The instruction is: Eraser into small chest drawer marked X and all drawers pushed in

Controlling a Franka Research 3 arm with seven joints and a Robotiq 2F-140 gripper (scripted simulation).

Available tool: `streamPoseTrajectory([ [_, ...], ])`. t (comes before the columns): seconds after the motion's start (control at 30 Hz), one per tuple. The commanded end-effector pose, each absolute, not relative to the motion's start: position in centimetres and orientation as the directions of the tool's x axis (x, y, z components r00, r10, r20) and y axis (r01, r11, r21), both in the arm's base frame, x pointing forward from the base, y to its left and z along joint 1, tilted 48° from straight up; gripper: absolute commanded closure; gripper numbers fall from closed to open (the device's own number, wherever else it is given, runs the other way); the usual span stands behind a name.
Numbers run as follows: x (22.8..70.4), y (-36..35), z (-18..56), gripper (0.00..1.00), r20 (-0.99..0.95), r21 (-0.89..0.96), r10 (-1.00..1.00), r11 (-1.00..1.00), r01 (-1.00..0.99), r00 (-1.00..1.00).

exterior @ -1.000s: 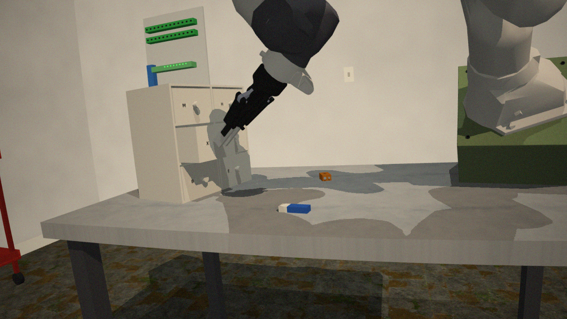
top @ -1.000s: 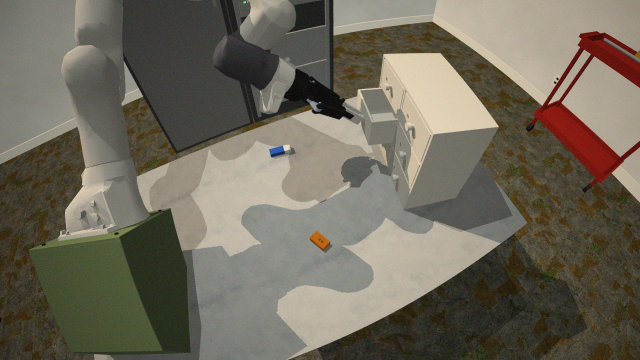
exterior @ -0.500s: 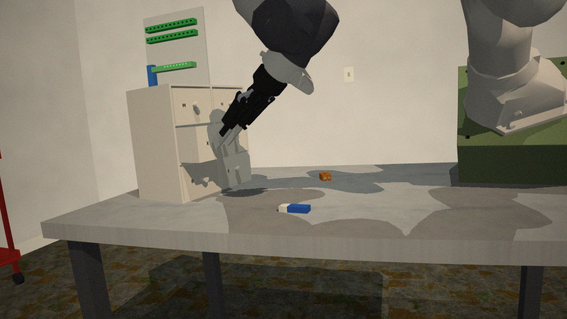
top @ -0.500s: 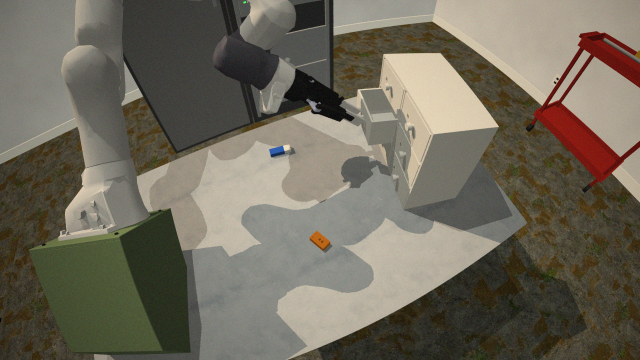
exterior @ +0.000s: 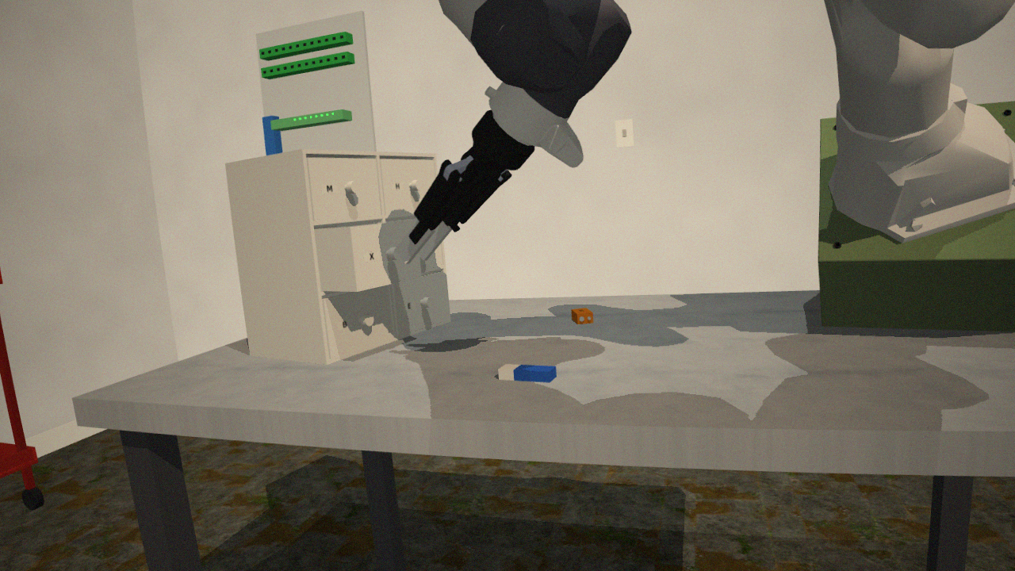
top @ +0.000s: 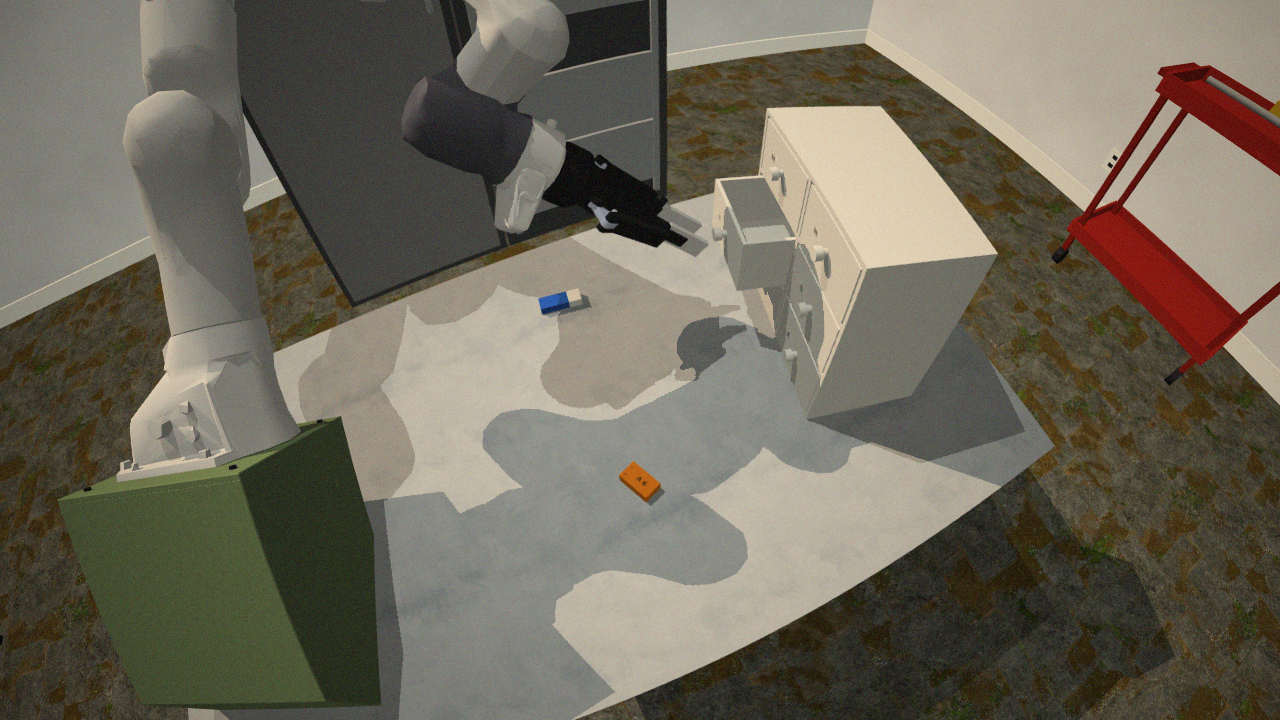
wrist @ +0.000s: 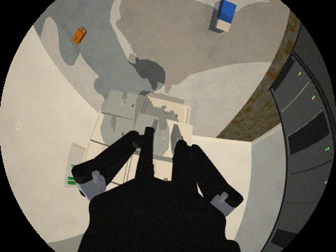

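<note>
The gripper (top: 673,234) hangs with its jaws a little apart and nothing between them, tips just off the knob of the pulled-out drawer (top: 756,234), whether touching it I cannot tell. That drawer is the X one of the small chest (top: 881,223), standing well out of the front with its tray open to above; the other drawers sit flush. The eraser (top: 560,300) lies flat on the table (top: 805,537), well apart from the jaws, toward the arm's base and below their height. In the top view its long axis runs roughly left to right with a slight tilt, blue part left, white tip right, toward the chest. In the exterior view the eraser (exterior: 526,372) shows its long side to the front table edge, near that edge, with bare table on every side. An orange block (top: 640,480) lies well apart from it, farther across the table top. The chest stands near one table corner, the arm's green pedestal (top: 179,573) at the opposite end.
</note>
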State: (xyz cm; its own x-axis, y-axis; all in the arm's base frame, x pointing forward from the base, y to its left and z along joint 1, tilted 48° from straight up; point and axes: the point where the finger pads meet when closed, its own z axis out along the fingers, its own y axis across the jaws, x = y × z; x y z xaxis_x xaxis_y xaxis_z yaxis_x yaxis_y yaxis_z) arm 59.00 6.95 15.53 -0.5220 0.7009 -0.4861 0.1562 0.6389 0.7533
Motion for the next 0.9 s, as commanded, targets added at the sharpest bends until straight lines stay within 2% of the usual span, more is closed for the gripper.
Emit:
streamPoseTrajectory([
  [0.0,57.6,7.4,15.7,0.8,-0.502,0.746,0.691,0.65,0.143,-0.521],
  [0.33,56.7,7.5,15.8,0.8,-0.502,0.746,0.691,0.65,0.143,-0.521],
  [0.67,52.4,7.2,17.0,0.8,-0.502,0.746,0.691,0.65,0.143,-0.521],
  [0.87,51.7,7.1,17.1,0.8,-0.502,0.746,0.691,0.65,0.143,-0.521],
])
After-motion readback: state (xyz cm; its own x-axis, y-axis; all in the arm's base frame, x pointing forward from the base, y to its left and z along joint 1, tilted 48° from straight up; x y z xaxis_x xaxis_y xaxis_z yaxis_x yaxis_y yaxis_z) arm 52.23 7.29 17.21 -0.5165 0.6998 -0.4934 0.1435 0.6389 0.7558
